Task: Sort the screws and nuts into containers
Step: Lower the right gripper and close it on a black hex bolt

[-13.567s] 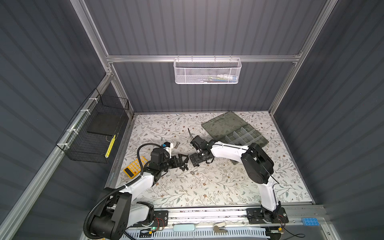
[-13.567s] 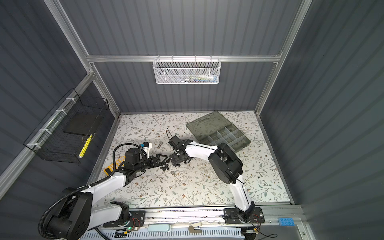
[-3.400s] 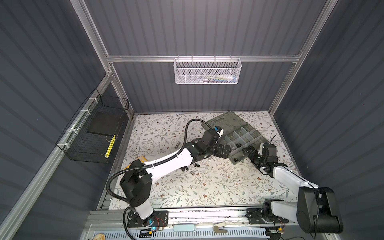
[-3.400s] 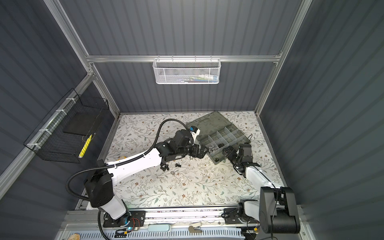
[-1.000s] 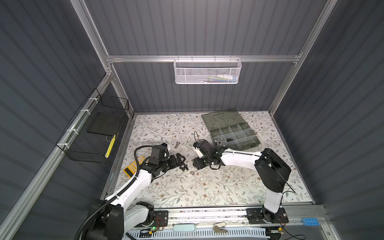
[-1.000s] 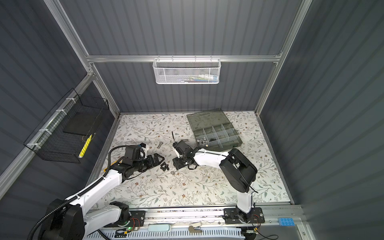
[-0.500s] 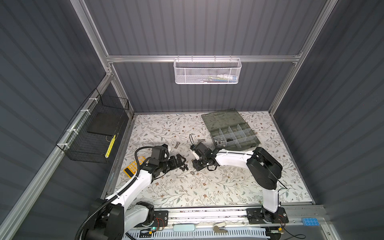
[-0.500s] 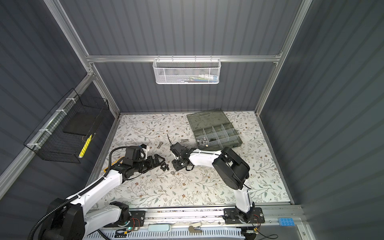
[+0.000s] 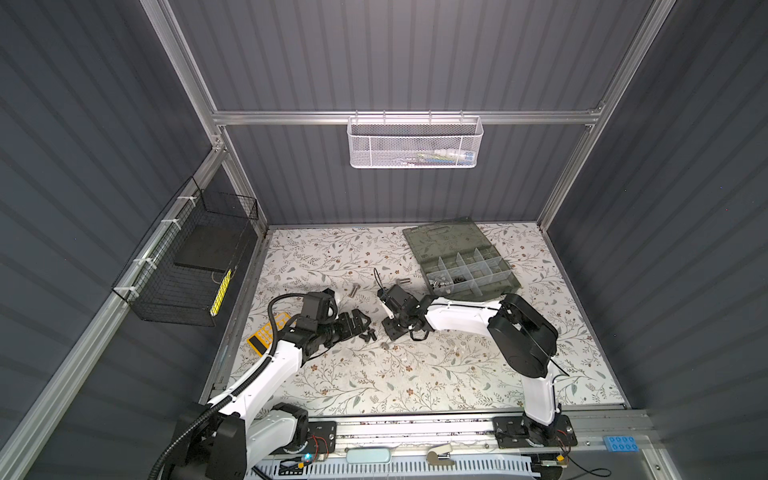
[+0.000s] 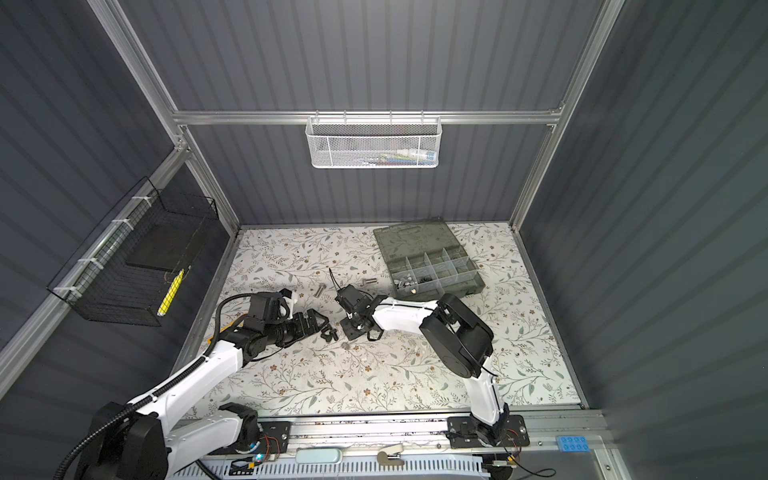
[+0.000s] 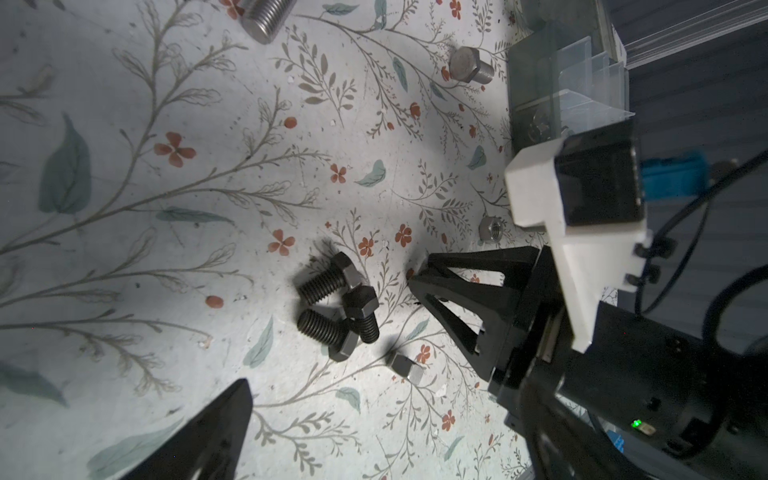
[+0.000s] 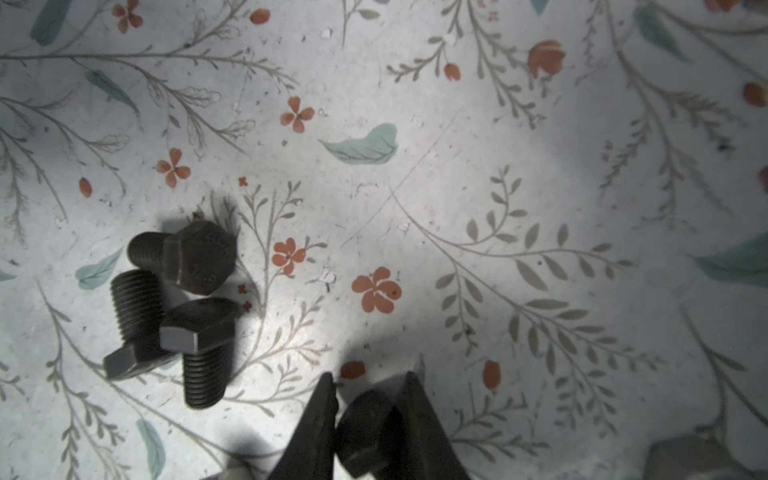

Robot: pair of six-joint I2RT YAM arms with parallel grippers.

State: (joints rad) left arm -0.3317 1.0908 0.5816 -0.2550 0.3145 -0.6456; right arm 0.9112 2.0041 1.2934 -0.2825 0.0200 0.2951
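My right pincer (image 12: 369,376) clenches a blurry black piece (image 12: 365,432) on floral mat (image 9: 374,374), my left pincer (image 9: 365,323) gapes; three black screws (image 12: 195,257) lie left of organizer case (image 9: 444,241), grey ribbed walls (image 9: 395,62) around

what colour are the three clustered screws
Black; the screws show best in the right wrist view.

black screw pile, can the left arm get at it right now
Probably yes: the left end effector is open right beside the black screw pile, nothing between. The right end effector is close by but not over it.
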